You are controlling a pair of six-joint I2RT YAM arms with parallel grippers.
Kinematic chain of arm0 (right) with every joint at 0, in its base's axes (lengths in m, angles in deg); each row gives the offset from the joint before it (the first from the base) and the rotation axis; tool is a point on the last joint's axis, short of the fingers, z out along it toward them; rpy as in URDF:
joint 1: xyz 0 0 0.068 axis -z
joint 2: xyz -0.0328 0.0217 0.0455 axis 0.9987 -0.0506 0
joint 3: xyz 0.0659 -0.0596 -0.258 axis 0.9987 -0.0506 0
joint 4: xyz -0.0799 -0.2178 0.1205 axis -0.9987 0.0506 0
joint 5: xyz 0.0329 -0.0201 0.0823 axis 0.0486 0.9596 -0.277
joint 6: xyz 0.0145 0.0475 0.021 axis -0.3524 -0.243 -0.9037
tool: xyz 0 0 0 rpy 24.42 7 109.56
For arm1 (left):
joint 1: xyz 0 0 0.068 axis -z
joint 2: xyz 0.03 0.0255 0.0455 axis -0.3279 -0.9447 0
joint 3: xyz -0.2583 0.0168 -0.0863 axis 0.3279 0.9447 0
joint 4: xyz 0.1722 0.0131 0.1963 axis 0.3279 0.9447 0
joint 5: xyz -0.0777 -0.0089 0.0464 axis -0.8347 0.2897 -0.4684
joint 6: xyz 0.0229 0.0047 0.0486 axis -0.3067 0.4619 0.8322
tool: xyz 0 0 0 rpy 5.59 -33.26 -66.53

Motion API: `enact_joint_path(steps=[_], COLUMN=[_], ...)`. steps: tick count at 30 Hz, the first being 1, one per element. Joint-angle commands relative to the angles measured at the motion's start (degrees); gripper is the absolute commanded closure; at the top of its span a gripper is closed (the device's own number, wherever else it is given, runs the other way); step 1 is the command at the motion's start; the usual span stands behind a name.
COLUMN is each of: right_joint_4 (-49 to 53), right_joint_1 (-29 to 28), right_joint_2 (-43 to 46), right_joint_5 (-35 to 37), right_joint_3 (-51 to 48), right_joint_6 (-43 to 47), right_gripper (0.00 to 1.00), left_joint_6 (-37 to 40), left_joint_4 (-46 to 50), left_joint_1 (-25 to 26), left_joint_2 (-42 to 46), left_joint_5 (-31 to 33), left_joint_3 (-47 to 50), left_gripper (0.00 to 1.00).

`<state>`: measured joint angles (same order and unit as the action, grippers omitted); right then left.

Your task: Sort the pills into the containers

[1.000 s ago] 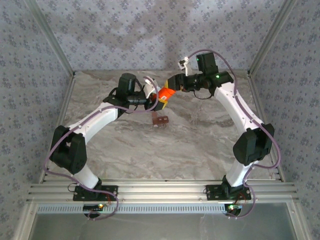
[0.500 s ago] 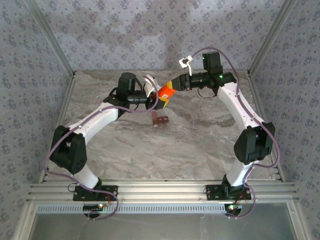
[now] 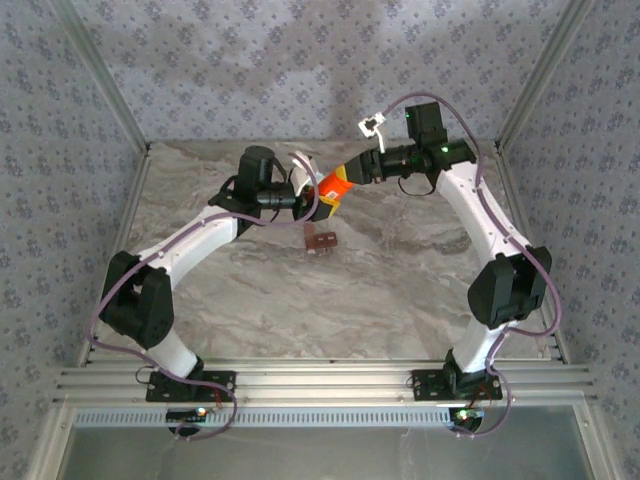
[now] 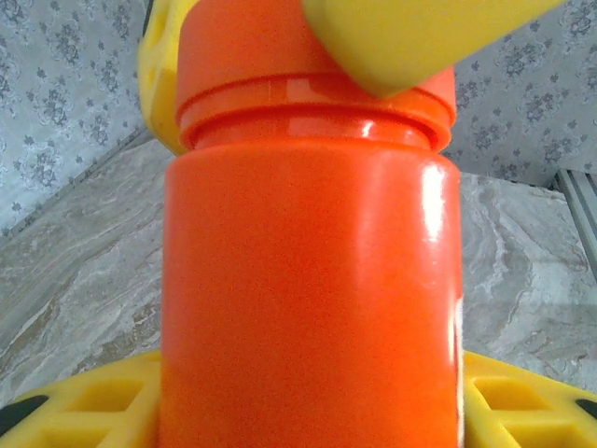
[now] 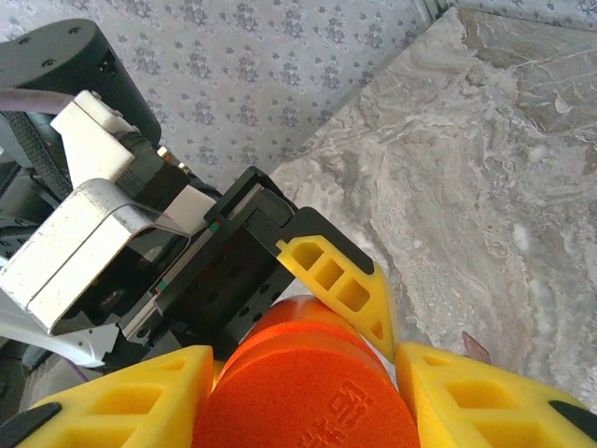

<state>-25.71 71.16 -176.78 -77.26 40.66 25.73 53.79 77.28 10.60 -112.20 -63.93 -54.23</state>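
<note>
Containers (image 3: 320, 241) being left near bottle (image 4: 308, 280); bottle being clamped by left gripper (image 3: 315, 203), cap (image 4: 242, 42) being gripped by right gripper (image 5: 303, 383), probably for unscrewing.

Even bright light; glare streaks the orange bottle (image 4: 308, 280).

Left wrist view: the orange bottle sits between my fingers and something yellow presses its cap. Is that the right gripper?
Observer: Yes. The right wrist view shows the right gripper shut on the cap, one finger on each side.
Operator: Where are the containers?
Observer: From above, the containers lie on the table, nearer the arm bases than the orange bottle.
Operator: Is anything touching them?
Observer: No. In the top view they lie apart from the left gripper and from the right one.
</note>
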Motion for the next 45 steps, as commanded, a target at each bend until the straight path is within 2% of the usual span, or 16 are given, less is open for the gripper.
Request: enact_joint_path(steps=[1, 6, 10, 13, 19, 21, 27, 30, 32, 37, 39, 42, 45], right_joint_4=[4.2, 0.8, -9.0, -13.6, -9.9, -9.1, -9.9, -11.5, -12.9, -5.7, -3.9, -3.9, -2.1], right_joint_1=[1.2, 1.5, 3.2, 3.4, 3.4, 3.1, 2.6, 2.9, 3.4, 4.6, 3.8, 1.4, -1.4], right_joint_2=[-0.6, -1.0, -1.2, 0.0, 0.1, -0.1, 0.5, 2.1, 3.0, 3.0, 3.5, 4.7, 4.8], right_joint_5=[2.2, 0.1, -3.6, -3.7, -3.4, -3.7, -2.0, 0.2, 2.1, 16.8, 20.1, 22.8, 24.6], right_joint_3=[2.8, 2.7, 0.1, -2.2, -0.9, -0.4, -0.6, -1.2, -1.5, 0.5, -0.6, -2.8, -2.6], right_joint_6=[4.9, 1.8, -7.4, -10.0, -7.6, -7.5, -10.4, -13.6, -17.4, -37.1, -42.3, -46.2, -46.3], right_gripper=[0.66, 0.67, 0.70, 0.70, 0.68, 0.63, 0.25, 0.13, 0.10, 0.10, 0.11, 0.10, 0.10], left_joint_6=[0.5, 0.4, 0.5, 0.7, 0.5, 0.6, 0.7, 0.8, 0.7, 1.5, 1.9, 2.0, 2.2], left_joint_4=[1.6, 1.6, 1.6, 1.6, 1.6, 1.6, 1.7, 1.8, 1.7, 1.9, 2.2, 2.4, 2.6], left_joint_1=[-1.0, -0.9, -1.0, -1.0, -1.1, -1.0, -1.0, -1.0, -1.0, -1.1, -1.0, -1.1, -1.1], left_joint_2=[0.9, 0.8, 1.0, 1.1, 1.0, 1.0, 0.8, 0.7, 0.7, 0.7, 0.6, 0.4, 0.3], left_joint_5=[-0.5, -0.4, -0.2, -0.1, -0.2, -0.3, -0.2, 0.0, 0.2, 2.1, 2.3, 2.3, 2.2], left_joint_3=[-0.2, -0.2, -0.1, 0.1, 0.0, -0.1, -0.3, -0.3, -0.2, 0.0, -0.2, -0.5, -0.6], left_gripper=[1.00, 1.00, 1.00, 1.00, 1.00, 1.00, 1.00, 1.00, 1.00, 1.00, 1.00, 1.00, 1.00])
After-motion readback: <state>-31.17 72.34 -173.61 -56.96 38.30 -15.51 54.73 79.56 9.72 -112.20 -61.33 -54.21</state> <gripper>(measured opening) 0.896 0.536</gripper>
